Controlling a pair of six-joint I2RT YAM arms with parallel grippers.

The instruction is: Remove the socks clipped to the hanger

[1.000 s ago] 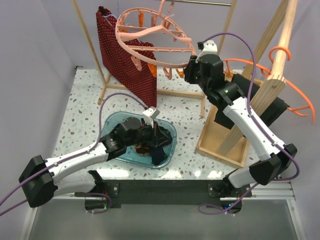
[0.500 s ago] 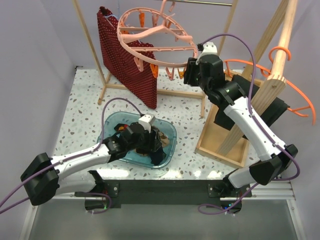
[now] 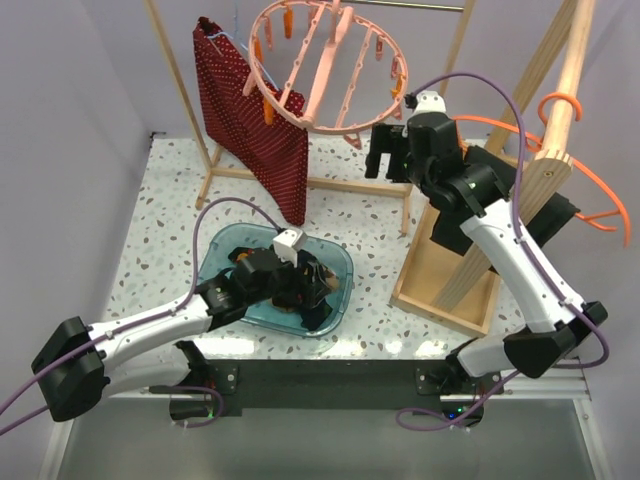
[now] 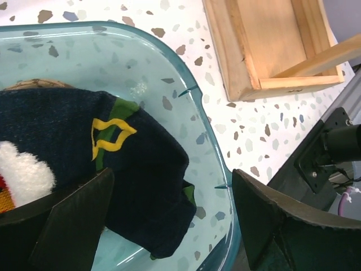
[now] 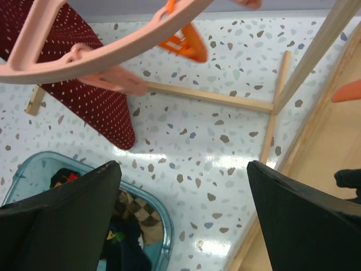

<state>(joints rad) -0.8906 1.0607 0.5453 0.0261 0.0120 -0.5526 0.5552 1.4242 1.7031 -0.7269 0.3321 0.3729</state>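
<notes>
Drop-off step: left tool (image 4: pixel 169 220) released above socks (image 4: pixel 141 169) in the tub (image 4: pixel 192 96); right tool (image 5: pixel 183 214) released near the hanger (image 3: pixel 325 65). All pegs (image 5: pixel 183 44) look bare; next, confirm none clipped.

The socks (image 4: pixel 141 169) lie in the tub (image 3: pixel 212 255) near the table's (image 3: pixel 170 200) front, with the hanger (image 3: pixel 325 70) hanging behind it.

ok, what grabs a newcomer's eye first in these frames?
The big salmon-pink round hanger, tilted up at top centre with no socks visible on it, and a red white-dotted garment hanging to its left. In front, left of centre, a blue tub holds a navy sock with a yellow mark, the left fingers spread open over it.
</notes>
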